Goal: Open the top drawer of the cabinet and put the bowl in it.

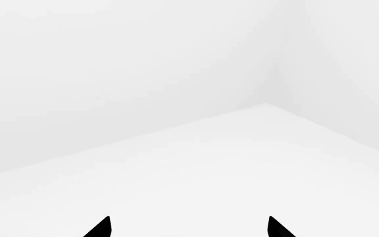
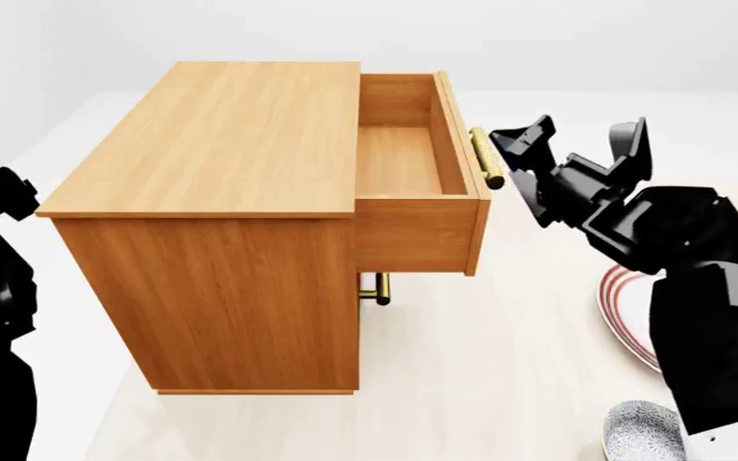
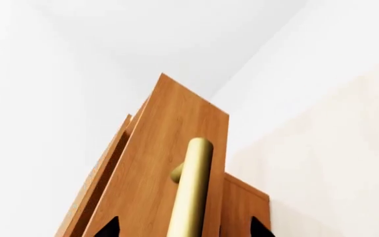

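Pale cream floor [image 2: 472, 365] carries all items, with white walls behind. Nearest, at the floor's near right edge, lies the small round white bowl with blue-grey speckling [image 2: 638, 434], partly cut off by the head view; just beyond it a flat plate with red rings [image 2: 626, 312], largely hidden by the right arm. Orange-brown wood-grain cabinet [image 2: 228, 192] stands left of centre. Its top drawer [image 2: 402, 158], a shallow wooden box with a brass bar handle [image 2: 486, 158], is pulled out and holds nothing. Right gripper [image 2: 575, 144] sits just beside the handle, jaws spread, gripping nothing. Left gripper [image 1: 189, 228] shows two separated black tips facing bare white walls
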Available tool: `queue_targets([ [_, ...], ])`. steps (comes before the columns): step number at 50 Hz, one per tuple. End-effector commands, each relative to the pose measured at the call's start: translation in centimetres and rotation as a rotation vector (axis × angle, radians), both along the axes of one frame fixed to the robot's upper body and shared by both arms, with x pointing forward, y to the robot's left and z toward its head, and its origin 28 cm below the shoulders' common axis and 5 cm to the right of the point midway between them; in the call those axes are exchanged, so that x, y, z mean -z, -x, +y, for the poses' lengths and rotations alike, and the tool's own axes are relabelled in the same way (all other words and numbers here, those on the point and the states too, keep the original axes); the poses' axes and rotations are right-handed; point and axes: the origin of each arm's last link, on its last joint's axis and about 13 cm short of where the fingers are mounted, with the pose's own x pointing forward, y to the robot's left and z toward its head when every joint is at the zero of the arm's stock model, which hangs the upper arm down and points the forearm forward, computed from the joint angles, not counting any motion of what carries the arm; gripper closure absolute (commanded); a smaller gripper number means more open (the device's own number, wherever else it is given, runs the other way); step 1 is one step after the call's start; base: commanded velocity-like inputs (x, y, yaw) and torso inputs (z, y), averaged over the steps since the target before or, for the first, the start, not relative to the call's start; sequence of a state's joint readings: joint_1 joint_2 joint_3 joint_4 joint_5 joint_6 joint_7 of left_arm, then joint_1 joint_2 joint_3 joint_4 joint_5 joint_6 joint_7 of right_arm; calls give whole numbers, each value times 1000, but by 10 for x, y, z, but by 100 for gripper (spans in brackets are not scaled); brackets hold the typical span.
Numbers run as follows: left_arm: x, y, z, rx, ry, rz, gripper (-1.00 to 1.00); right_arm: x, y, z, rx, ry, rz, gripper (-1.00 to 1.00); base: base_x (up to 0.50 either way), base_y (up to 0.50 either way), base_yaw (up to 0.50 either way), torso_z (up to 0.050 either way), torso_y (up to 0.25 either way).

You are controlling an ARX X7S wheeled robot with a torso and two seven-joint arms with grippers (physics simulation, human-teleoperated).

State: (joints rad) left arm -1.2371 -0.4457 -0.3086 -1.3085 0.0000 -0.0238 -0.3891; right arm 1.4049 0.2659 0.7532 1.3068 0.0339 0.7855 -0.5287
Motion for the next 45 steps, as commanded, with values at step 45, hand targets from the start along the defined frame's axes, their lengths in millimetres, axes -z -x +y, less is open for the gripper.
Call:
queue_targets([
  [45, 6, 2, 1, -6, 10, 1, -100, -190, 47, 55, -95, 696, -187, -100, 0, 0, 0, 0, 0],
])
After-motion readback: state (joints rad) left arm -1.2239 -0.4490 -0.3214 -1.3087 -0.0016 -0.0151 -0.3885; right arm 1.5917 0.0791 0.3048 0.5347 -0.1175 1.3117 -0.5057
